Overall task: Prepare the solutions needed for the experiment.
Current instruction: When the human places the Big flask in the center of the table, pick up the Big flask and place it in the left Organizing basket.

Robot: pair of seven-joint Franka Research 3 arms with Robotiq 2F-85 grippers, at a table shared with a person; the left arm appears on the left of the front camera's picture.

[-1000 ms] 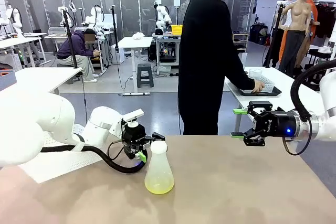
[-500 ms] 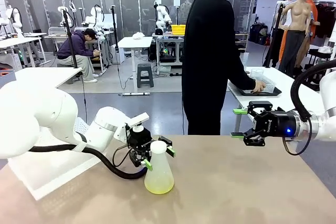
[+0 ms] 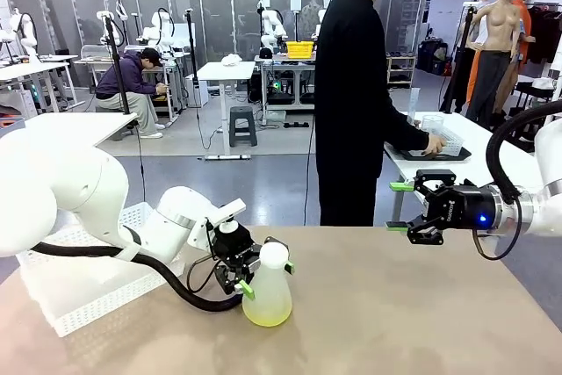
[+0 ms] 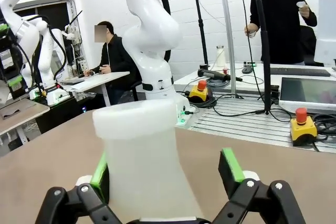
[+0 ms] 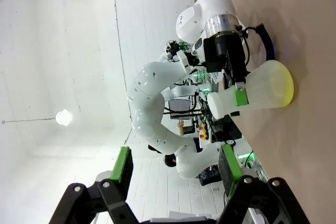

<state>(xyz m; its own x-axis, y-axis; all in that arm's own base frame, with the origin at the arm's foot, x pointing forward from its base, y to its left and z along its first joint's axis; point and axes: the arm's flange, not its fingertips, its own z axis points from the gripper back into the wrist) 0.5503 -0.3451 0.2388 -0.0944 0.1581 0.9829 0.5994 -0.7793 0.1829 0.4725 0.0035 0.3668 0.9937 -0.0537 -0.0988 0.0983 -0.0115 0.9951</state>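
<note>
the flask (image 3: 267, 292) with a little yellow liquid (image 3: 266, 310) stands on the table (image 3: 395, 313). the left gripper (image 3: 261, 270) is wide open around its neck, not squeezing yet. the right gripper (image 3: 406, 208) waits open and empty. most work looks left.

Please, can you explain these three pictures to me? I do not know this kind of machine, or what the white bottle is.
Two white robot arms work at a brown table. One picture looks across the table; the others come from cameras on each wrist. The left gripper is open, its green-padded fingers on either side of the neck of a translucent conical flask with a little yellow-green solution inside. It is not clamped. The right gripper hangs open in the air, holding nothing. A person in black stands behind, turned to another table.
</note>
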